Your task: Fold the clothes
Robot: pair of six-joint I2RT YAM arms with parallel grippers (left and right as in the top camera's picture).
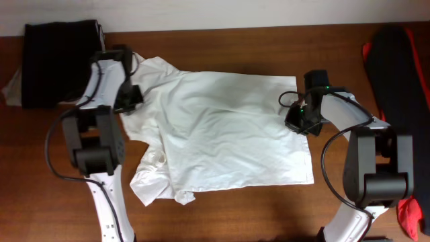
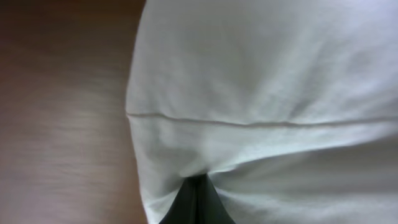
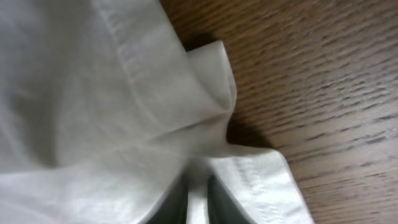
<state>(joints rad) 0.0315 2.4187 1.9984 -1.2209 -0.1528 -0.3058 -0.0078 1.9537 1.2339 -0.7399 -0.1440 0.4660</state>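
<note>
A white shirt (image 1: 222, 128) lies spread across the middle of the brown wooden table (image 1: 222, 215), wrinkled, with its sleeves and neck end bunched toward the left and a straighter edge on the right. The left gripper (image 1: 127, 99) sits at the shirt's upper left edge, by a sleeve. In its wrist view the dark fingers (image 2: 196, 202) are pressed together, with white cloth gathered into them just below a long stitched seam (image 2: 249, 122). The right gripper (image 1: 297, 119) is at the shirt's right edge, about halfway down. Its two fingers (image 3: 224, 202) are closing on a thin strip of cloth, and the double-stitched hem (image 3: 261, 180) folds up beside them over bare wood. A small green light (image 1: 327, 86) glows on the right arm. A black pile of cloth (image 1: 57, 60) rests at the table's upper left corner, apart from the shirt. A black and red garment (image 1: 396, 74) lies along the far right edge, with a bit of red cloth (image 1: 410, 215) lower down behind the right arm. Any print on the shirt is too small to read from here.
</note>
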